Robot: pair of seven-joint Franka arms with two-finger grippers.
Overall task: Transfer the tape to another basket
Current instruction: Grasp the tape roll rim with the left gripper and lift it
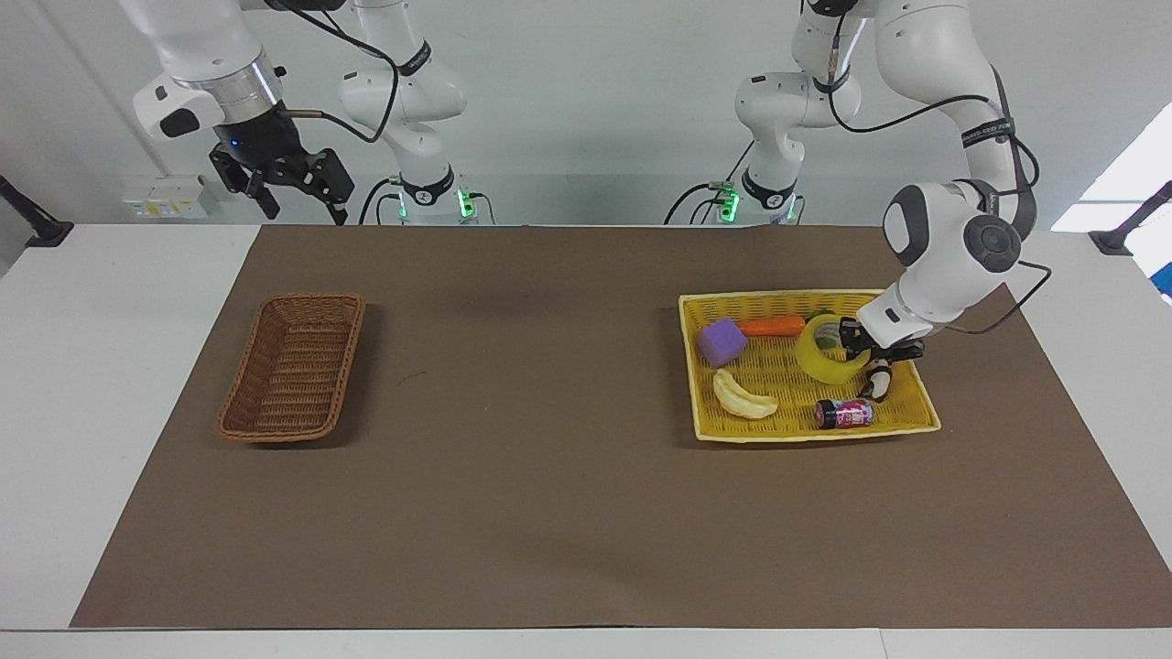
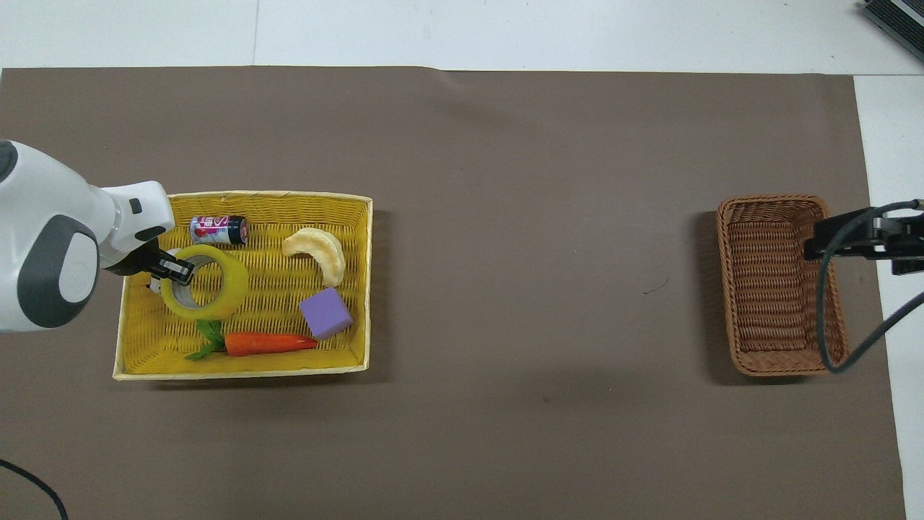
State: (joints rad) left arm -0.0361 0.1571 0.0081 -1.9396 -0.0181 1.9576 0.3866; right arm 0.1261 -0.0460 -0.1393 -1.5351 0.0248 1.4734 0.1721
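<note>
The left gripper [image 1: 865, 352] is clamped on the wall of the tape [image 1: 829, 352], one finger through the core, the other outside the rim. The roll is tilted and partly raised over the yellow tray [image 1: 925, 403]; whether its lower edge touches the tray floor cannot be told. In the overhead view the tape [image 2: 209, 283] is seen at 3 o'clock from the left gripper [image 2: 167, 269], with the battery-like can [image 2: 218, 230] at 12 o'clock of the roll, the carrot [image 2: 263, 342] at 5 o'clock, the purple cube [image 2: 326, 313] at 4 o'clock and the banana piece [image 2: 317, 253] at 2 o'clock. The key relation: the basket [image 2: 779, 285] lies at 3 o'clock from the tape, well apart, at the right arm's end of the table, with its long axis run along 12–6, square to the line of travel. A long sideways carry is therefore judged necessary, and the narrow width has to be met by the drop. The right gripper [image 1: 288, 188] is held apart and empty, high in the air near the table edge at its own end; it is by far the nearer one to the basket, so a reach across or a handover is likely needed. Snagging on the tray rim on the way out is judged the main risk.
</note>
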